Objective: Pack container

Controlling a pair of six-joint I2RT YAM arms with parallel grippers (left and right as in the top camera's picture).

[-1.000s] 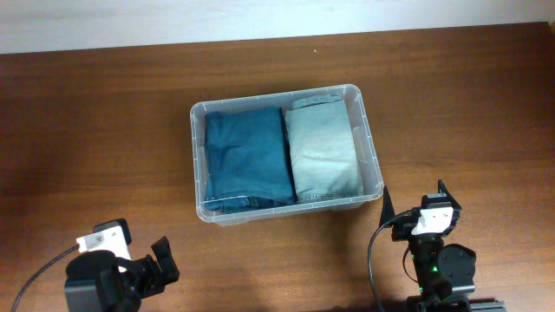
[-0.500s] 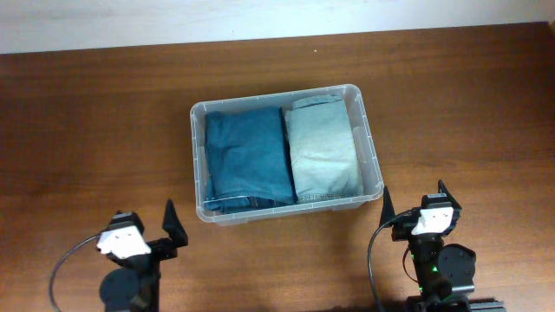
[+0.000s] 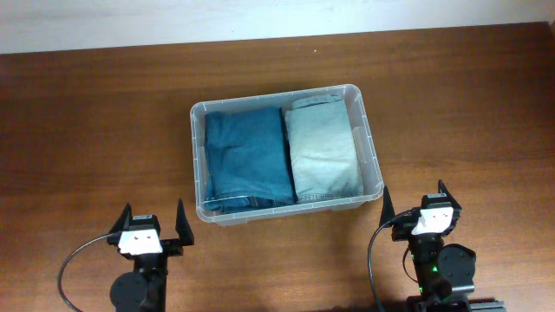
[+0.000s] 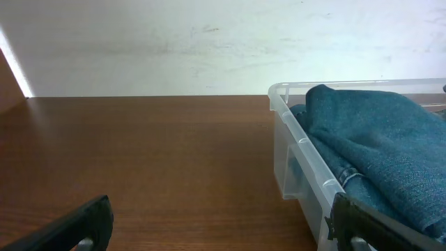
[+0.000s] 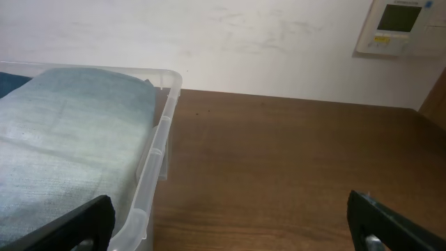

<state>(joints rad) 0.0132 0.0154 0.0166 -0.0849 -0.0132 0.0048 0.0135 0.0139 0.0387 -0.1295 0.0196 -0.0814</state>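
Note:
The clear plastic container (image 3: 198, 113) stands mid-table. It holds folded dark blue jeans (image 3: 247, 159) on the left and folded pale blue jeans (image 3: 321, 152) on the right. My left gripper (image 3: 154, 218) is open and empty, near the table's front, just left of the container's front left corner. My right gripper (image 3: 414, 198) is open and empty, just right of the front right corner. The left wrist view shows the container's rim (image 4: 300, 136) and the dark jeans (image 4: 376, 146). The right wrist view shows the rim (image 5: 162, 132) and the pale jeans (image 5: 66, 139).
The brown wooden table (image 3: 95, 130) runs back to a white wall (image 3: 130, 22). A white wall panel (image 5: 401, 26) shows at the top right of the right wrist view.
My left arm has swung right and turned, so its open gripper now points straight ahead, just left of the container's front left corner. The right arm and the container have not moved.

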